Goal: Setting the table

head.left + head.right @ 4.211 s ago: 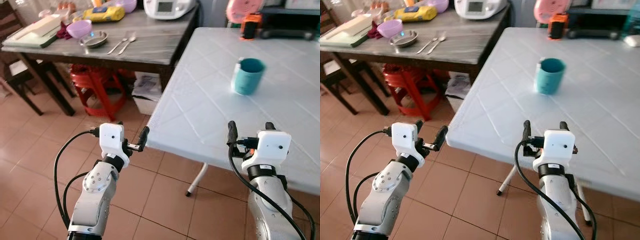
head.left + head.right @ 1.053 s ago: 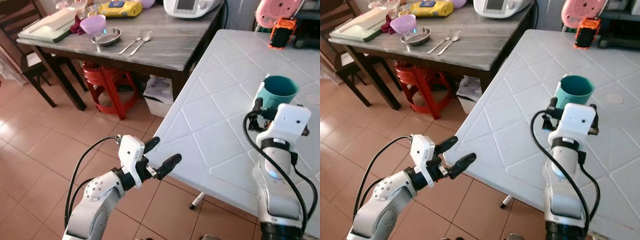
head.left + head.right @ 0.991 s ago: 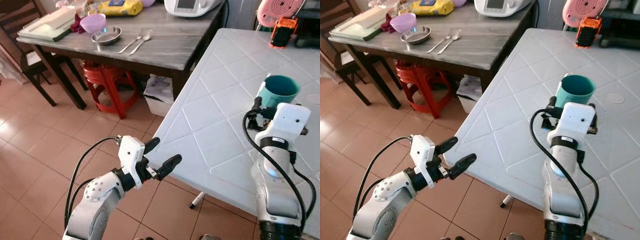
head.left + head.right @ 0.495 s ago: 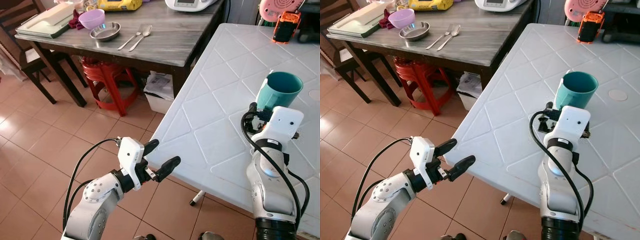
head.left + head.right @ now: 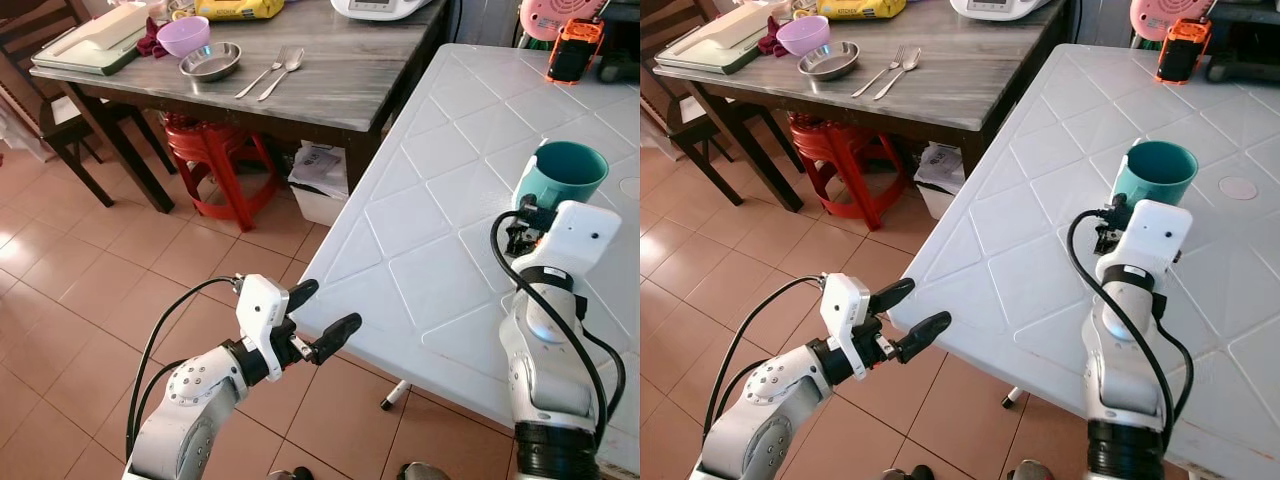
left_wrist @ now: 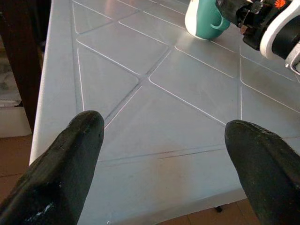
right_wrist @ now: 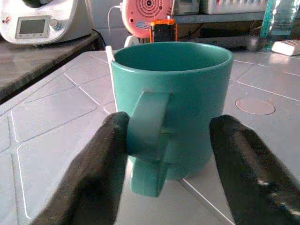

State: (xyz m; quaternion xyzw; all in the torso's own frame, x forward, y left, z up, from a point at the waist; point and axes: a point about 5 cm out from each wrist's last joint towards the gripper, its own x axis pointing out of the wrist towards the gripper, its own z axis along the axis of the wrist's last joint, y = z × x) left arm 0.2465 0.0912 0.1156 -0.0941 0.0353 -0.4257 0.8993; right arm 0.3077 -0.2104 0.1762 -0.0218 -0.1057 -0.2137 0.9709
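A teal mug [image 5: 565, 172] stands upright on the white table [image 5: 430, 240], its handle turned toward my right gripper [image 7: 169, 129]. That gripper is open. One black finger [image 7: 101, 183] lies on each side of the mug's near side, level with the handle [image 7: 147, 136]. I cannot tell whether they touch it. My left gripper [image 5: 333, 303] is open and holds nothing, hanging just off the table's near corner above the floor.
To the left stands a dark wooden table [image 5: 330, 95] with a purple bowl [image 5: 183, 35], a metal bowl [image 5: 210, 60], a fork and spoon [image 5: 270, 72]. A red stool [image 5: 210, 160] sits under it. An orange device [image 5: 573, 50] stands far back on the white table.
My right arm has reached out over the white table and brought its fingers up to the mug. The left gripper has swung toward the table corner. The camera has shifted too.
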